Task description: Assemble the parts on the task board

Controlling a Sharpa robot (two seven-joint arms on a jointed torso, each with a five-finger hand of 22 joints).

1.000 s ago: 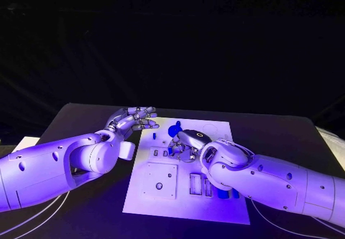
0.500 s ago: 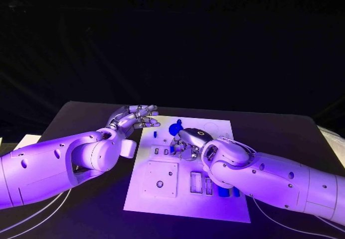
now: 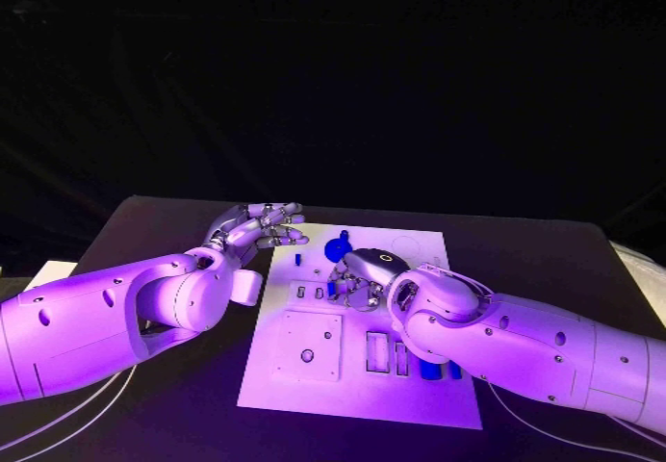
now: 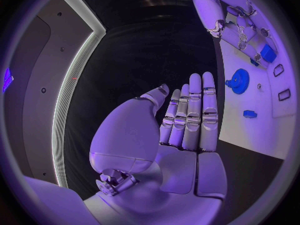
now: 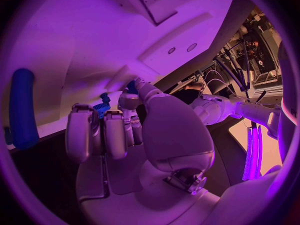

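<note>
Hovering left hand [image 3: 261, 229] beside task board [image 3: 313, 380] edge

- You have a dark bench [image 3: 166, 217] under violet light.
- Behind the bench, a black backdrop [image 3: 333, 96] closes off the room.
- Beside the bench, the left wrist view shows a grey wall panel [image 4: 37, 60] edged by a pale strip [image 4: 65, 105].

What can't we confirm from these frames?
- Head view: the right hand covers the task board beneath it; contact with a part cannot be told.
- Right wrist view: a small blue part sits at the fingertips, mostly hidden; grip unclear.
- Head view: right forearm hides the blue parts partly.
</note>
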